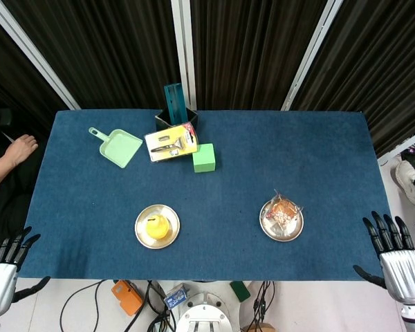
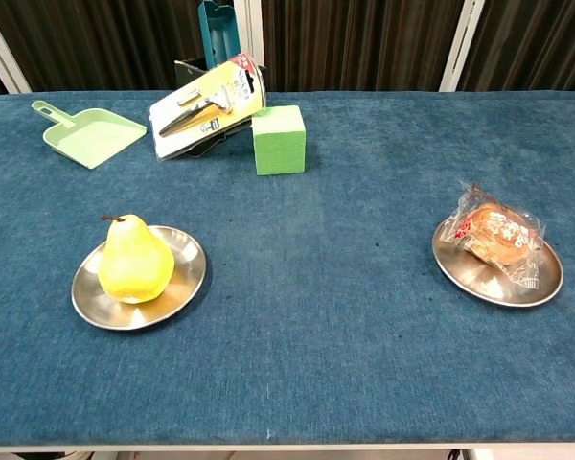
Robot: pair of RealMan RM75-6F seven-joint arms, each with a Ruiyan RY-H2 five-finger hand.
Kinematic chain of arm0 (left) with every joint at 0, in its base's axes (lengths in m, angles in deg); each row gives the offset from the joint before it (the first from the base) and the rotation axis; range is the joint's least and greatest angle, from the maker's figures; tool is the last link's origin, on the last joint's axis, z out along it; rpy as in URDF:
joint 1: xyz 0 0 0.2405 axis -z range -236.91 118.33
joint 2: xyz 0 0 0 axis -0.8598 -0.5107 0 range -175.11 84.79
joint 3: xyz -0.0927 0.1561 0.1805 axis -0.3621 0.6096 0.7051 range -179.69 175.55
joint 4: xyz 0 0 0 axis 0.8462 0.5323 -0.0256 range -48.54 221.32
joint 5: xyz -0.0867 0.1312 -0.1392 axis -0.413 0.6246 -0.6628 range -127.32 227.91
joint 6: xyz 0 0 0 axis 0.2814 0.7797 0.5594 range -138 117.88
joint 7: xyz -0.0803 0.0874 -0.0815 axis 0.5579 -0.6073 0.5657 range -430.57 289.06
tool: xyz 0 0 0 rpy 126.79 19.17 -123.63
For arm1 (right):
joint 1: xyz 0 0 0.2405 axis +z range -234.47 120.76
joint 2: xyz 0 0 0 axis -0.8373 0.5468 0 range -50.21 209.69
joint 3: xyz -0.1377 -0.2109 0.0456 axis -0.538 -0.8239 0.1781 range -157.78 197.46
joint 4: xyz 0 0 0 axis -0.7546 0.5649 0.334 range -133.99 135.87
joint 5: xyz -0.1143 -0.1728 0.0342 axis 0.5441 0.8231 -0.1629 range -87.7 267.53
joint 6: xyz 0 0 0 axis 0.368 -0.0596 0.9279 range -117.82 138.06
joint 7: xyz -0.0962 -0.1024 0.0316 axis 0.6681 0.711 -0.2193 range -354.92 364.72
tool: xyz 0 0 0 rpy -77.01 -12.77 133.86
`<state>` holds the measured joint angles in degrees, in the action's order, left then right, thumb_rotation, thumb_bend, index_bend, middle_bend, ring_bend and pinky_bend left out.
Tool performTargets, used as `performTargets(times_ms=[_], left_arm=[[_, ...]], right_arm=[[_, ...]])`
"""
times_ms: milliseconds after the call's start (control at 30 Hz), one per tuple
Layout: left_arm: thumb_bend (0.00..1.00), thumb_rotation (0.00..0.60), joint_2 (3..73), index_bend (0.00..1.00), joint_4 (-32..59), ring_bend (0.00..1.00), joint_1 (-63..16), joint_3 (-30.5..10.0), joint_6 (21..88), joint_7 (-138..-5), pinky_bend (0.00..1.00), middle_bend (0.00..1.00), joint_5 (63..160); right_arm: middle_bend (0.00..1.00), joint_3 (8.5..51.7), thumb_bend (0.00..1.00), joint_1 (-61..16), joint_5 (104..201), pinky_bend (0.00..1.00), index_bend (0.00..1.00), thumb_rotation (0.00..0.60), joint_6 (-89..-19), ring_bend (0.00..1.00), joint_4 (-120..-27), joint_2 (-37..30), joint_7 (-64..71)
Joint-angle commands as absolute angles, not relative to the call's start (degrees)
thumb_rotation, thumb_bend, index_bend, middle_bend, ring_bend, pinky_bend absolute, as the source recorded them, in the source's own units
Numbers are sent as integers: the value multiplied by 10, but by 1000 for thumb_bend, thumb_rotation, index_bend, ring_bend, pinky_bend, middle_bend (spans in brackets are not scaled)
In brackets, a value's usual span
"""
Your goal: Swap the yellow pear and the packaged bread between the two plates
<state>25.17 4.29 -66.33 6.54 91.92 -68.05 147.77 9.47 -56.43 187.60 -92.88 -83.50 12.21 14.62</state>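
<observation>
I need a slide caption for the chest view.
Yellow pear on left steel plate, packaged bread on right steel plate.

A green cube (image 2: 279,140) stands on the blue-covered bench (image 2: 345,364) toward its far side. Just beside the cube, on its left, a yellow packaged tool (image 2: 208,103) leans tilted against a black holder (image 1: 167,119) with a teal upright piece (image 1: 174,104) in it. Further left of the cube, well apart from it, lies a light green dustpan (image 2: 86,132). Dark curtains (image 1: 263,48) hang behind the bench.
</observation>
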Motion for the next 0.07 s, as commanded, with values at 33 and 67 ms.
performTargets(times_ms=[33, 67], left_arm=[[67, 600, 261, 148, 55, 0, -669, 60, 928, -679, 111, 31, 1488], [64, 600, 261, 148, 56, 0, -669, 60, 929, -678, 111, 30, 1490]], right_arm=[[0, 93, 140, -567, 1891, 0, 0, 501, -916, 0, -828, 118, 141], [0, 94, 140, -567, 1891, 0, 0, 502, -913, 0, -828, 119, 142]])
